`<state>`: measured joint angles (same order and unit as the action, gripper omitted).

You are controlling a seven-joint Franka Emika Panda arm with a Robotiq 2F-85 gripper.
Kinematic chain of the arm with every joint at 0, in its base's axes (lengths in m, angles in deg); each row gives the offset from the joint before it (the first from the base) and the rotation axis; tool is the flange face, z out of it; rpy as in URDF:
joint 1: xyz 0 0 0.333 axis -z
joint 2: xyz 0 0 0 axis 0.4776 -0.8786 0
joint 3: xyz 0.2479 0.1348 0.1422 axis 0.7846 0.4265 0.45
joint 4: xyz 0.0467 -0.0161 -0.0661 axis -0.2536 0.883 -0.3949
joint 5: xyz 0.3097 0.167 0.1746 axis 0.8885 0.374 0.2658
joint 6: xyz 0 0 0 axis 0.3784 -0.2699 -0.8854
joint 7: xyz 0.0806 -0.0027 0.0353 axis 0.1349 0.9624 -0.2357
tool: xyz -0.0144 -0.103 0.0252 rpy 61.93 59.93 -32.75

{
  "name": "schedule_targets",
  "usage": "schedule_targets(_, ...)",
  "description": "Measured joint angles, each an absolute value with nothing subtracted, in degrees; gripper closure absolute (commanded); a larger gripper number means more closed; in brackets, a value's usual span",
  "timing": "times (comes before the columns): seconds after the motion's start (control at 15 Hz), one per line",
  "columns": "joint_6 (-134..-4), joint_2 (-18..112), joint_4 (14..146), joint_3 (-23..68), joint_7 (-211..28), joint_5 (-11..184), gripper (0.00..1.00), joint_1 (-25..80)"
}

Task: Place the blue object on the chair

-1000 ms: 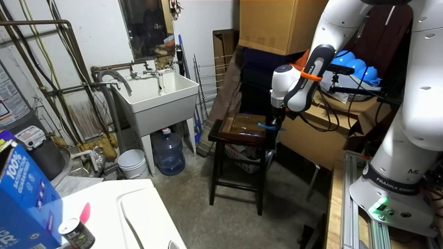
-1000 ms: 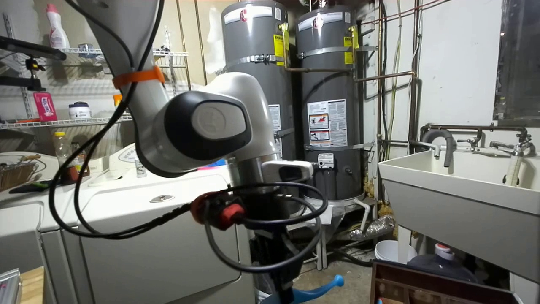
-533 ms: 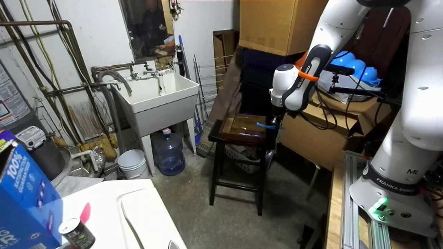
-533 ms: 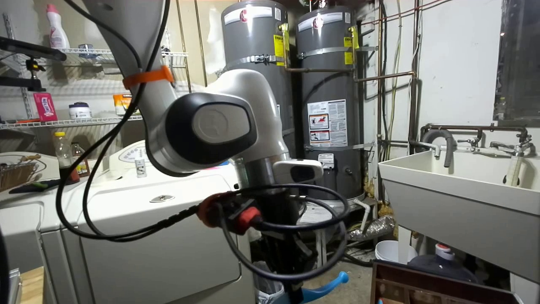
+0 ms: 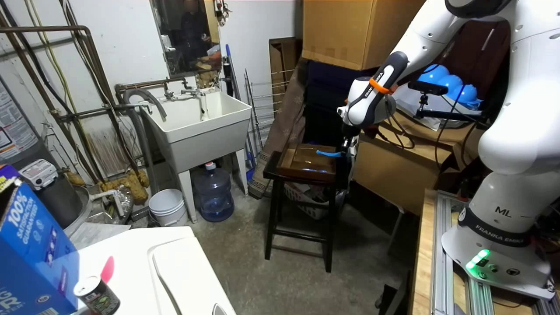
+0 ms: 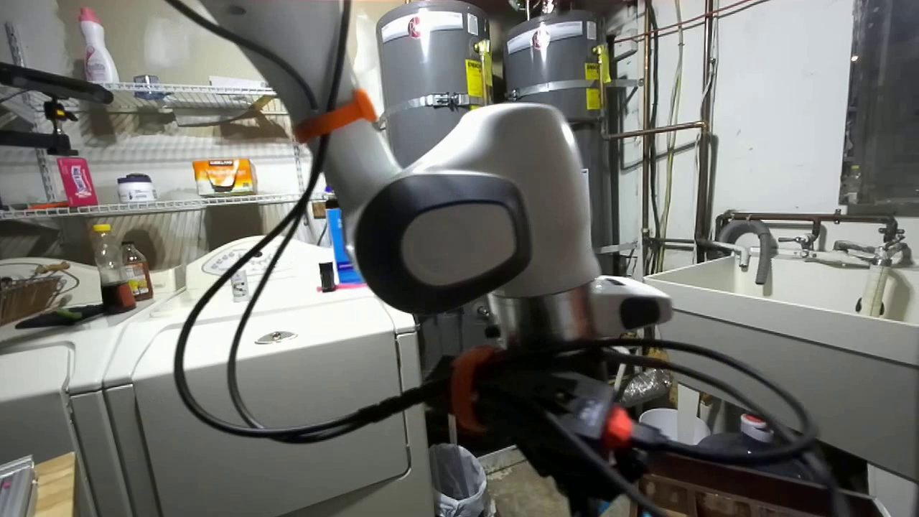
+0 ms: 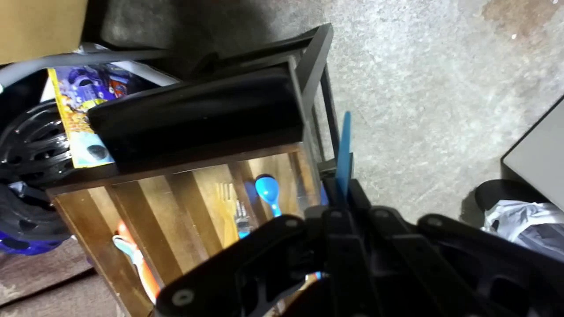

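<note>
The gripper (image 7: 344, 191) is pinching the blue stick (image 7: 344, 152); in the wrist view, the stick is showing just beside the wooden tray (image 7: 187, 200), which is resting on the dark chair (image 7: 211, 114); a blue spoon (image 7: 267, 189) and a yellow fork (image 7: 228, 213) are lying in the tray; in an exterior view, a water jug (image 5: 213, 192) is standing under the sink (image 5: 214, 138).

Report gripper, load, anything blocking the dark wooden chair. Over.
Black gripper shut on slim light-blue stick. Stick not yet set down. Brown wooden cutlery tray on dark wooden chair, possibly in the way.
</note>
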<state>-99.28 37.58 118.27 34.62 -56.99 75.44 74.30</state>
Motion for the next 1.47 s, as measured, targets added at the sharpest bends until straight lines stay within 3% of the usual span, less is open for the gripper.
schedule_targets(0.33,-89.55,31.06,102.53,30.30,-56.39,80.02,0.95,71.94)
schedule_targets(0.4,-89.21,30.45,101.55,30.05,-56.66,80.07,0.99,71.56)
schedule_targets(0.67,-90.62,29.80,101.42,29.48,-56.42,80.14,0.99,70.63)
schedule_targets(1.07,-94.47,26.12,99.48,36.19,-43.07,85.72,0.99,74.45)
schedule_targets(1.47,-87.58,19.53,91.93,38.24,-30.62,86.09,0.99,75.66)
